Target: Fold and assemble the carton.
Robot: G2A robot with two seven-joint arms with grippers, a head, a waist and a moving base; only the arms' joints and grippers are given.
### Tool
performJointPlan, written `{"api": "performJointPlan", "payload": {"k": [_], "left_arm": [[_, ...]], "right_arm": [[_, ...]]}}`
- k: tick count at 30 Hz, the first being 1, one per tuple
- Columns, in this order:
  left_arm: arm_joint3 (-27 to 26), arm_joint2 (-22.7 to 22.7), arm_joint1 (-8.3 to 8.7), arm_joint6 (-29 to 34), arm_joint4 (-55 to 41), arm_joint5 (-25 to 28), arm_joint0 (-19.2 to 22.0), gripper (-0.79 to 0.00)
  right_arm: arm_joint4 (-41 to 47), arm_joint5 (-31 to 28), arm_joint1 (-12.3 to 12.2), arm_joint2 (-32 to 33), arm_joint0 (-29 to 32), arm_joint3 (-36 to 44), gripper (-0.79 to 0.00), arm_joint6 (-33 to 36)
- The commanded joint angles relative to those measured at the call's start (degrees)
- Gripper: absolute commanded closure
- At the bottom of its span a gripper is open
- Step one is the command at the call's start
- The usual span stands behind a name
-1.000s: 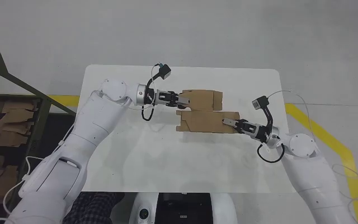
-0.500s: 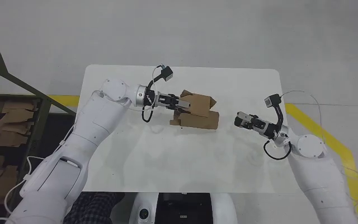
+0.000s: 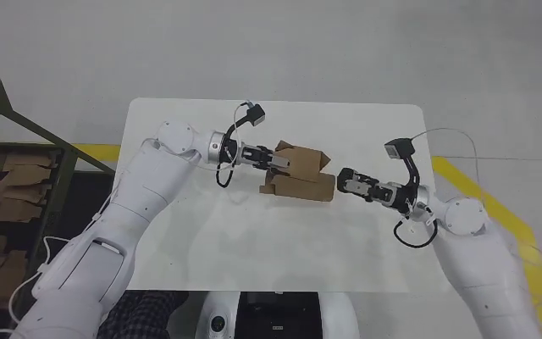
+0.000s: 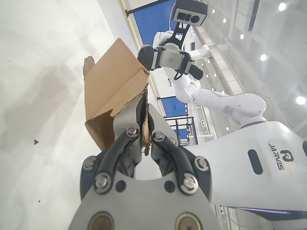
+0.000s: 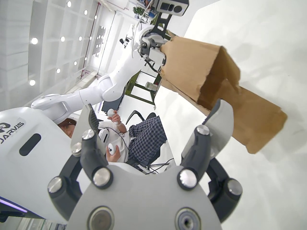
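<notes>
Carton [image 3: 296, 174] half-erected, held up above mid table [image 3: 212, 246]. L claw [image 3: 273, 157] pinches flap edge; R claw [image 3: 343, 180] spread, empty, beside open end. We judge: R push may tear flap, collapse carton.

The right end effector [image 5: 155, 108] covers part of the carton's [image 5: 191, 58] open end in its wrist view.
</notes>
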State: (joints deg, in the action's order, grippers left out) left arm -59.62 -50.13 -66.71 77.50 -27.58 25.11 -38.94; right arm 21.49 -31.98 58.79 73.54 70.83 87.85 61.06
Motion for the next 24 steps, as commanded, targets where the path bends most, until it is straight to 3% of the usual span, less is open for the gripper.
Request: {"api": "performJointPlan", "payload": {"k": [1,4,13,24], "left_arm": [[0.0,0.1,-0.07,0.3,-0.1,0.1,0.1,0.0],[-0.1,0.1,-0.15,0.5,-0.1,0.2,0.1,0.0],[-0.8,-0.4,-0.08,1.0,-0.6,0.7,-1.0,0.0],[-2.3,-1.4,0.47,0.8,-0.4,0.9,-2.7,0.0]], "right_arm": [[-0.4,0.2,0.3,-1.4,-1.1,-0.6,-0.646,-0.6],[-0.4,0.4,0.7,-3.5,-2.7,-1.9,-0.573,-1.0],[-1.4,1.4,1.3,-6.0,-6.5,-6.0,-0.65,-1.7],[3.1,2.7,2.1,-8.8,-8.8,-9.2,-0.588,0.5]]}}
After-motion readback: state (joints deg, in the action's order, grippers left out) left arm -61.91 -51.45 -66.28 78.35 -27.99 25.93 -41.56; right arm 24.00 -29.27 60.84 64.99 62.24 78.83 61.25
